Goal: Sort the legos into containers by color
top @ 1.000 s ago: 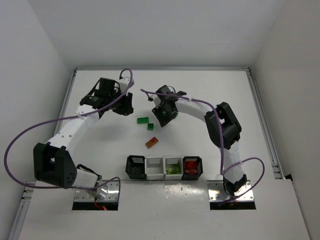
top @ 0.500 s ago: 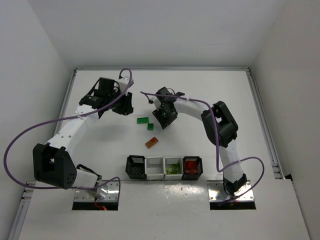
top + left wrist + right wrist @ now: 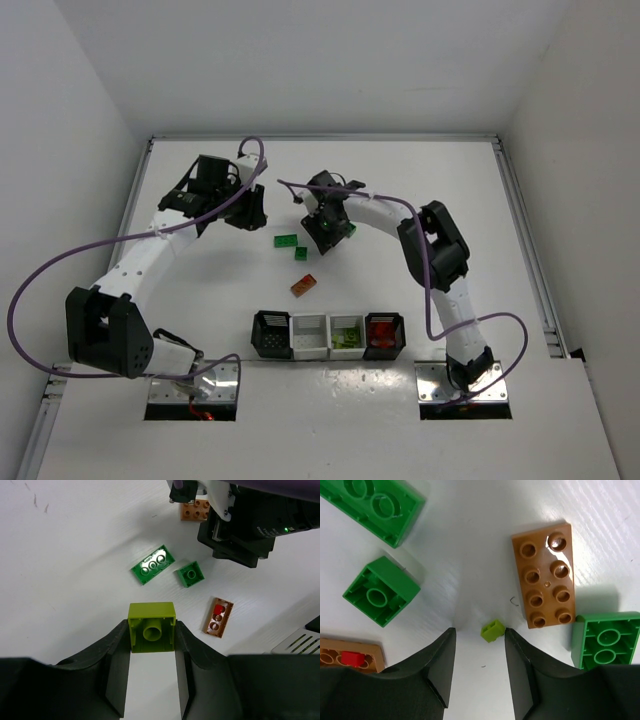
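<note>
You are partly done. In the row of bins [image 3: 328, 317], one white bin [image 3: 347, 319] holds yellow-green pieces, and the black bin [image 3: 385, 317] at its 3 o'clock holds red ones. The left gripper [image 3: 151, 626] pinches a yellow-green brick [image 3: 151, 636]. The right gripper [image 3: 480, 632] is spread around a tiny yellow-green piece [image 3: 493, 630] and does not grip it. At 12 o'clock from the bins, green legos [image 3: 286, 240] and a brown lego [image 3: 304, 286] lie loose on the table.

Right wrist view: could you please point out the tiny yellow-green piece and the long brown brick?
tiny yellow-green piece [image 3: 493, 630], right wrist view, the middle of its upper face.
long brown brick [image 3: 544, 582], right wrist view, the centre of its upper face, between the two rows of circles.
</note>
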Robot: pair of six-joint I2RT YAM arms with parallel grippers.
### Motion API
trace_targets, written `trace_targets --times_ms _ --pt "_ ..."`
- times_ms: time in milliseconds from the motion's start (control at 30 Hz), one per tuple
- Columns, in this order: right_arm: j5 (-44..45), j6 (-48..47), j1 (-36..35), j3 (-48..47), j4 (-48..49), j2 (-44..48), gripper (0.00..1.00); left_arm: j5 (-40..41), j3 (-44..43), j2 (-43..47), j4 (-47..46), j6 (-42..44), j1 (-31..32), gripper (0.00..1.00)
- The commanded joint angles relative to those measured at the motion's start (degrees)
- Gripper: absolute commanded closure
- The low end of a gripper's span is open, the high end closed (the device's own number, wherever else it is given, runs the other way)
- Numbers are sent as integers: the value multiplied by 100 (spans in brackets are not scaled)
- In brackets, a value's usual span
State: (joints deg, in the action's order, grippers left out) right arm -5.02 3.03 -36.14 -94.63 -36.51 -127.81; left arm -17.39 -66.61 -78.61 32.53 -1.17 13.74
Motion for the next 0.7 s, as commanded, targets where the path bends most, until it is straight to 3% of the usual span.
trace_targets --times_ms 0,433,667 --pt "-35 5 28 -170 -14 -201 55 -98 -107 197 -185 -68 -73 83" --pt "18 -48 81 217 65 -69 59 -98 -54 197 -186 -68 -73 83" --pt "18 -48 81 296 65 -69 66 -98 -2 197 -239 -68 -73 83"
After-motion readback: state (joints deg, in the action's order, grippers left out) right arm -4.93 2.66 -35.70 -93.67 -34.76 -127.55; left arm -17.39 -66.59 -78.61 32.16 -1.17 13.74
